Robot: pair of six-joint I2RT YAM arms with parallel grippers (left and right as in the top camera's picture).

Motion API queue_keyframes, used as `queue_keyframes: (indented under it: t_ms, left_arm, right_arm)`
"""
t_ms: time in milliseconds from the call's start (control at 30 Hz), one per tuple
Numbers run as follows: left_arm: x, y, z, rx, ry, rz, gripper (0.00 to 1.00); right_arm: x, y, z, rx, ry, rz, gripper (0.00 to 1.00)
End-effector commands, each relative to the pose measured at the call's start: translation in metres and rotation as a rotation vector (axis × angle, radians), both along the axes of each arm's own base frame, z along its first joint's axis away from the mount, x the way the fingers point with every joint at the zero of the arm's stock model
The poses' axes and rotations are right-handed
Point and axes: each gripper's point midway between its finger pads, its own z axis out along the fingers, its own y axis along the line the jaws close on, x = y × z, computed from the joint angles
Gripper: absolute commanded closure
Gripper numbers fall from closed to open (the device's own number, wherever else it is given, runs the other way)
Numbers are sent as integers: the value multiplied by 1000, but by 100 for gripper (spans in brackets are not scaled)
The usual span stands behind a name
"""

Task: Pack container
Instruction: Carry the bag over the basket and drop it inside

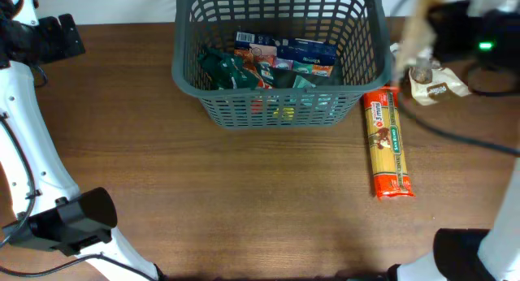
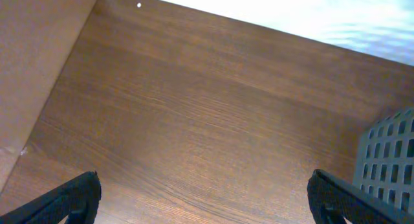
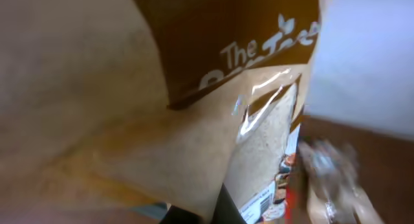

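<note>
left gripper (image 2: 207, 201): fingers wide apart over bare table (image 1: 203, 183), idle, left of container.
spaghetti packet (image 1: 388, 143): flat, just right of container, unpacked.
container (image 1: 244, 110): far centre, part-filled.
right gripper (image 1: 426, 21): jaws hidden; kraft bag (image 3: 194, 120) is off the table, so likely clamped for loading.

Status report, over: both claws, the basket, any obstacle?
Left claw open, empty, over table. Right claw shut on brown paper bag. Basket part-filled. Spaghetti packet on table beside it.
</note>
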Motion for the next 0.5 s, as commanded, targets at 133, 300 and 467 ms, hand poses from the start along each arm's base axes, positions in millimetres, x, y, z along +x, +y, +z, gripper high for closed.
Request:
queue_keyframes:
  t_ms: [133, 300, 467]
  left_arm:
    - [-1, 3, -3, -9, 5, 14, 1]
    - [-1, 3, -3, -9, 5, 14, 1]
    - [-1, 3, -3, -9, 5, 14, 1]
  right_arm:
    - [36, 69, 0, -107, -124, 187, 96]
    - [75, 86, -33, -119, -86, 214, 96]
    - [107, 92, -87, -131, 32, 219, 96]
